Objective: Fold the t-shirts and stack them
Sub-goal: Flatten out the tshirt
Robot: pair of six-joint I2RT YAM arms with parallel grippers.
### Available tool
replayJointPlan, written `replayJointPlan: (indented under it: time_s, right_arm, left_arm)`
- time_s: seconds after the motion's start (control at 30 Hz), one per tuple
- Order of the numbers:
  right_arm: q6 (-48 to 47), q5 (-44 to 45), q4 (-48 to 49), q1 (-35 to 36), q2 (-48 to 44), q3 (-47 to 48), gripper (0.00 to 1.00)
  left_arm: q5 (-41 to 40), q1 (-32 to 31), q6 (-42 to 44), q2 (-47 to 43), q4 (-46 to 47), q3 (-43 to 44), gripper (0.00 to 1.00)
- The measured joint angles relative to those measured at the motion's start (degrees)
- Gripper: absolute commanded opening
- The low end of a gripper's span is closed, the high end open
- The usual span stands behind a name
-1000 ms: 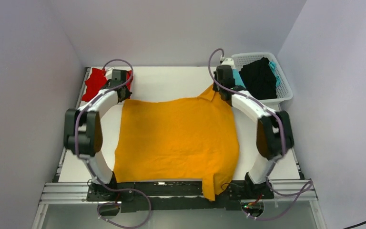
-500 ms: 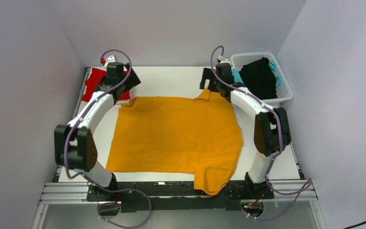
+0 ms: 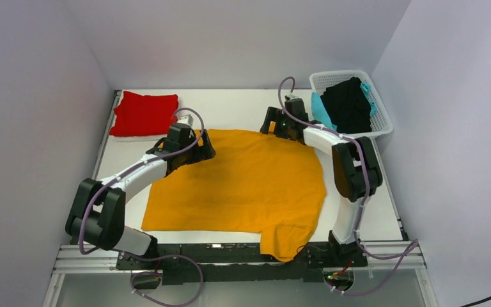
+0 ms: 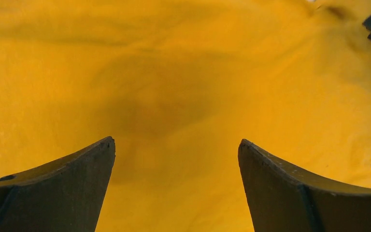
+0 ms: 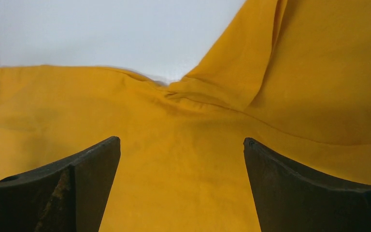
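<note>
A mustard-orange t-shirt [image 3: 243,182] lies spread out on the white table, one sleeve [image 3: 284,240] reaching over the near edge. My left gripper [image 3: 202,151] is open low over its back left part, with only orange cloth [image 4: 174,87] under the jaws [image 4: 176,141]. At the shirt's back right corner my right gripper [image 3: 270,125] is open as well; a raised fold [image 5: 251,72] lies just past the jaws [image 5: 182,139]. A folded red t-shirt [image 3: 142,114] rests at the back left. Black [image 3: 347,105] and teal [image 3: 319,109] t-shirts lie in the basket.
The white lattice basket [image 3: 383,123] stands at the back right corner, next to the right arm. Grey walls close in the table on the left, back and right. A strip of bare table [image 3: 230,105] runs behind the orange shirt.
Both grippers have opened and let go of the orange shirt, which now lies lower and flatter. The left gripper moved from beside the red shirt toward the centre; the right one sank leftward.
</note>
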Motion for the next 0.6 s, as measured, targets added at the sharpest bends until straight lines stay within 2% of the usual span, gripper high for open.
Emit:
replayJointPlan:
  time_s: [0.2,0.4,0.6]
  right_arm:
    - [1.01,-0.22,0.39,0.0,8.55,3.39,1.0]
    - [1.22,0.48,4.0,0.0,11.56,6.99,1.0]
    - [0.76,0.44,5.7,0.0,18.32,14.91,1.0]
  left_arm:
    - [0.92,-0.17,-0.48,2.51,3.39,-4.85,1.0]
    - [0.68,-0.13,-1.09,4.57,6.01,-8.35,0.99]
    - [-0.02,-0.13,-1.31,4.63,9.75,-10.36,0.99]
